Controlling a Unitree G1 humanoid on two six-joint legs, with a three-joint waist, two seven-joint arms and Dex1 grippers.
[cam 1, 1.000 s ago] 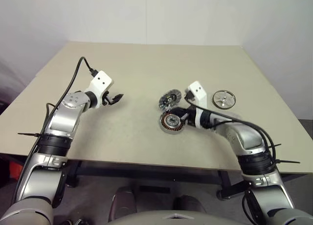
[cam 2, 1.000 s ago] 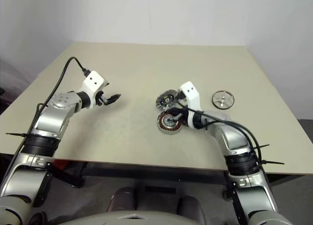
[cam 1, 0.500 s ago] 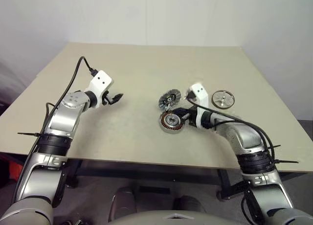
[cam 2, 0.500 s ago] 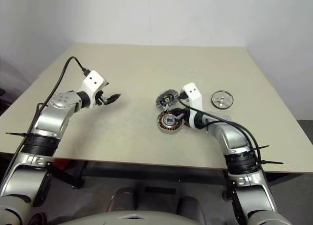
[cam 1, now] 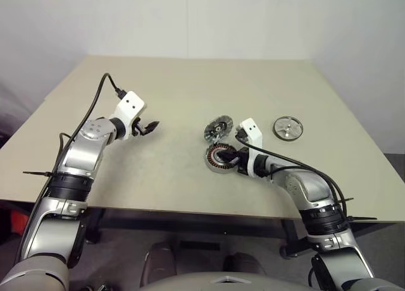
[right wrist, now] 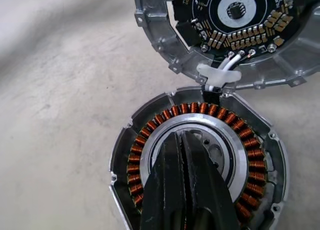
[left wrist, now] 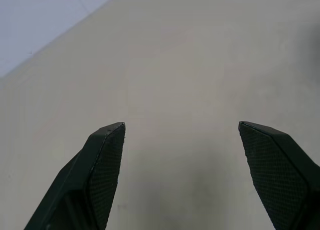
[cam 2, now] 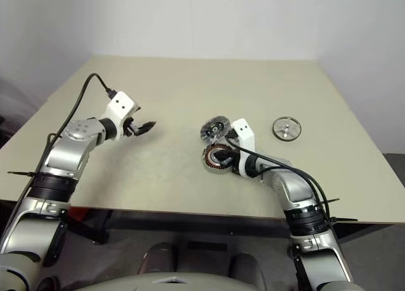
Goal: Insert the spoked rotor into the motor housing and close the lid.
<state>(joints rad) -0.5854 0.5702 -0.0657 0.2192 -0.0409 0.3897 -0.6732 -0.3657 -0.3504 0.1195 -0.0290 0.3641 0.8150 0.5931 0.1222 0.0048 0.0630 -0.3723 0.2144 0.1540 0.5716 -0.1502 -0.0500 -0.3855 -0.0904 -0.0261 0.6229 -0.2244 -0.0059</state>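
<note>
Motor housing (right wrist: 200, 160) lies flat on tabletop (cam 1: 190, 95), right of centre, copper windings up. Hinged lid (right wrist: 235, 30) with circuit board tilts open on far side, joined by white wires. Right gripper (right wrist: 186, 140) jaws closed, tips over silver hub. Spoked rotor (cam 1: 288, 127) lies far right, apart. Left gripper (left wrist: 182, 135) jaws open, empty, above bare tabletop on left.

Your left gripper (left wrist: 180, 140) is hovering with fingers spread wide; your right gripper (right wrist: 182, 140) is pointing down-left, fingers pressed together.
</note>
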